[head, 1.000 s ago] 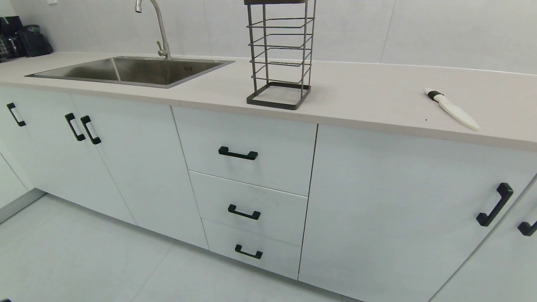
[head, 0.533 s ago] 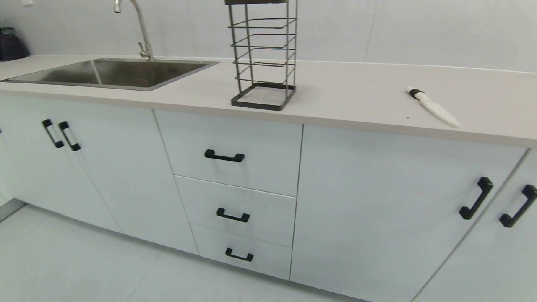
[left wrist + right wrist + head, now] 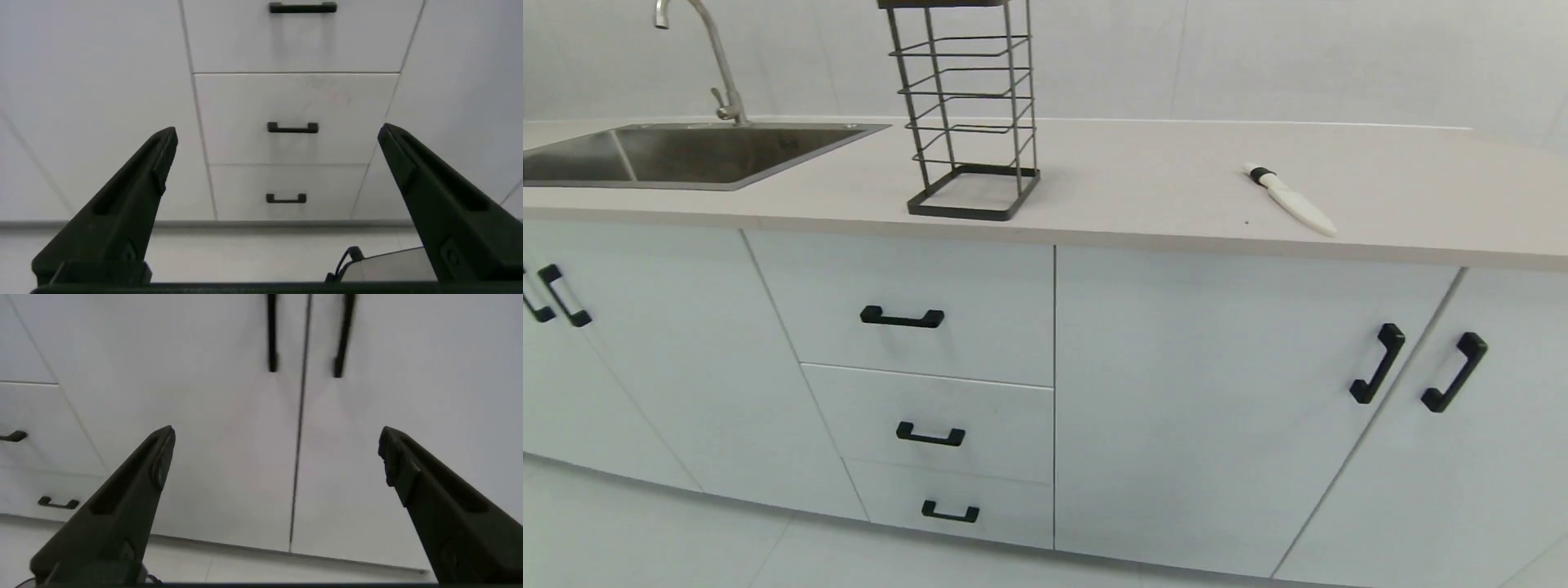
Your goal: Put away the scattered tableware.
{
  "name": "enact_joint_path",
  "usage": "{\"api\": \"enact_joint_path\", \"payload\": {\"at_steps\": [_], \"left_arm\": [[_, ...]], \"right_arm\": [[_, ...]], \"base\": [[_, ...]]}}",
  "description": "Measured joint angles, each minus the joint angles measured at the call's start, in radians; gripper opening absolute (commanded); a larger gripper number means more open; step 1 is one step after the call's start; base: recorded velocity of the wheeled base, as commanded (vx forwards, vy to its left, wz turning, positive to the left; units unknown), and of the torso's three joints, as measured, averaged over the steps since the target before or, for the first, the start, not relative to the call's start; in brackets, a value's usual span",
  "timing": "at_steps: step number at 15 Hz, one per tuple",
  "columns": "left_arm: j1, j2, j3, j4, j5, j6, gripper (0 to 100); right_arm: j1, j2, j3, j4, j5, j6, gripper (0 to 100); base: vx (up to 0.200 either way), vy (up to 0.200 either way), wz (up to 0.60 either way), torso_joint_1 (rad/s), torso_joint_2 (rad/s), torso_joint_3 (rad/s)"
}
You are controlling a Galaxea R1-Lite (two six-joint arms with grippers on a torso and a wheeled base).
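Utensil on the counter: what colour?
The utensil is white with a black band; clearest in head view.

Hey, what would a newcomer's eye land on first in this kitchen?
A tall black wire rack stands on the countertop, just right of the sink. Farther right, a white knife-shaped utensil with a black band lies alone near the countertop's front edge.

1. This is a kitchen, domestic in look.
2. At far left, a rectangular stainless-steel sink (image 3: 686, 155) with a curved chrome tap (image 3: 715, 57) is set into a long pale countertop (image 3: 1143, 163).
3. White cabinet doors (image 3: 1201, 392) and three stacked white drawers (image 3: 931, 384) with black bar handles (image 3: 902, 318) run beneath it.
4. A tall black wire rack (image 3: 968, 127) and a white knife with a black band (image 3: 1289, 198) sit on the counter, before a pale tiled wall (image 3: 1258, 57).
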Motion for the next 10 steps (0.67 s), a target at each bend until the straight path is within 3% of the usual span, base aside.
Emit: {"api": "enact_joint_path", "payload": {"at_steps": [3,7,10], "left_arm": [[0.001,0.000,-0.001,0.000,-0.001,0.000,100],[0.001,0.000,-0.001,0.001,0.002,0.001,100],[0.001,0.000,-0.003,0.002,0.022,0.002,100]], "right_arm": [[0.000,0.000,0.000,-0.001,0.000,0.001,100],[0.000,0.000,0.000,0.000,0.000,-0.001,100],[0.000,0.000,0.000,-0.001,0.000,-0.001,100]], "base": [[0.000,0.000,-0.60,0.002,0.00,0.001],[0.000,0.000,0.00,0.000,0.00,0.000],[0.200,0.000,0.00,0.001,0.00,0.004]]}}
